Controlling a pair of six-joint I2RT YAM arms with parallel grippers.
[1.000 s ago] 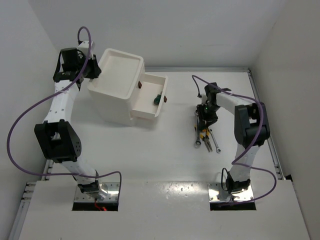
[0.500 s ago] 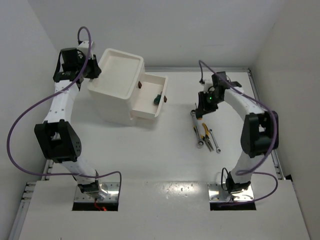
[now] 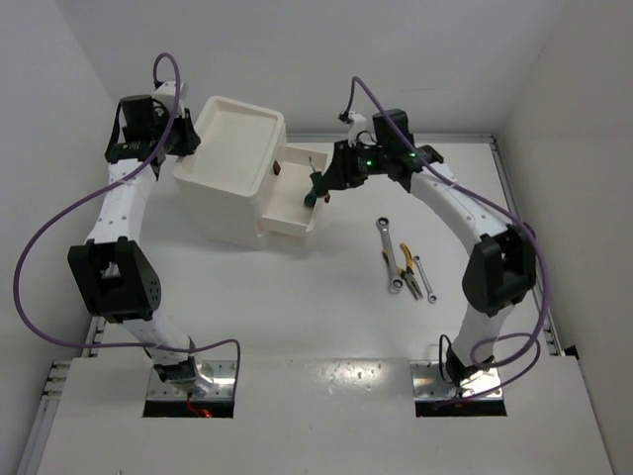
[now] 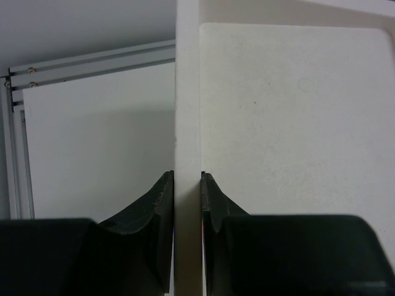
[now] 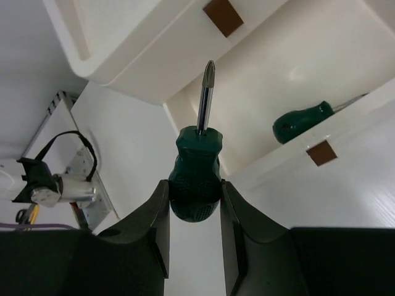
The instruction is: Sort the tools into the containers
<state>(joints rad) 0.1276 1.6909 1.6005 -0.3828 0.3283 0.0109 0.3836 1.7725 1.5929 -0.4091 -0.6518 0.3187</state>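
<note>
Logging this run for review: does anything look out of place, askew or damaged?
Nothing stands out. The right fingers grip a green-handled screwdriver at the open drawer, where a second screwdriver lies; the left fingers clamp the cabinet rim; the wrenches and pliers lie on the table, unsorted but intact.

A robotics lab test cell: a bare white table [image 3: 297,297] is boxed in by plain white walls [image 3: 396,59], and an aluminium framing rail [image 4: 92,61] runs along the table edge beyond the left claw [image 4: 187,180]. Well away from the left claw and the right claw [image 5: 194,185], the two arms are bolted to metal base plates [image 3: 223,376], trailing loose purple cables [image 3: 17,287]
</note>
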